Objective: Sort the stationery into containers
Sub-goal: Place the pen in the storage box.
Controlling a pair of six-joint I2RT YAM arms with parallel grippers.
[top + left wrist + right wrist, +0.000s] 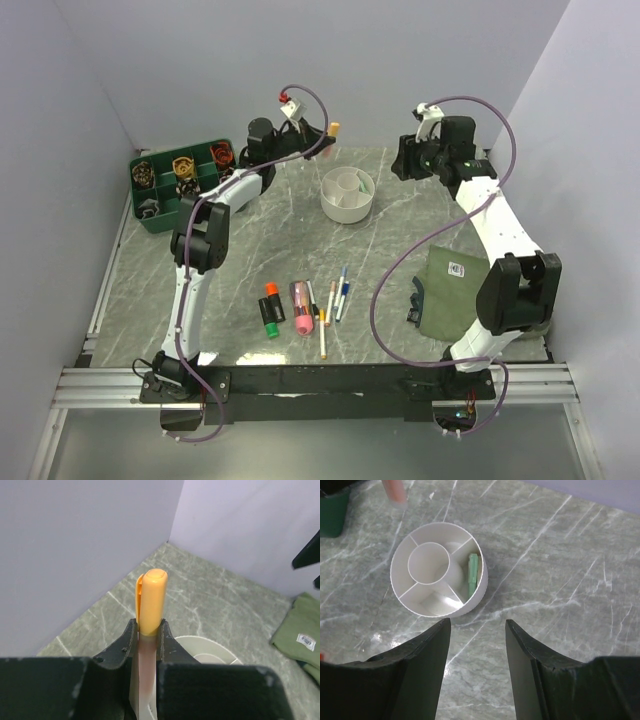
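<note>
Legible markings: the olive pouch [455, 295] carries a small white label [305, 641] with dark print that is too small to read. No other writing is visible.

Containers:
- The white bowl [348, 195] stands on the marble table [250, 250], toward the far middle. Inner walls divide it into compartments around a central cup [429, 563].
- One green-capped pen [473, 575] lies in the compartment on the right side of the right wrist view, against the outer wall. The contents of the other compartments cannot be made out.
- The dark green tray [165, 222] sits at the far left and holds coiled bands [184, 165] in its compartments.

Grippers:
- The left gripper [147, 630] is raised just behind and left of the bowl. Its jaws are clamped on an orange-capped pen [151, 597], with the cap projecting past the fingertips.
- The right gripper [477, 625] hangs above the table near the bowl. Its jaws are partly open and hold nothing.

Remaining stationery lies in a loose group near the front middle, well apart from the bowl:
- two black markers [270, 310], one orange-capped and one green-capped;
- a pink marker [301, 308];
- a thin yellow pen [322, 335];
- white pens [343, 290] with blue caps.
</note>
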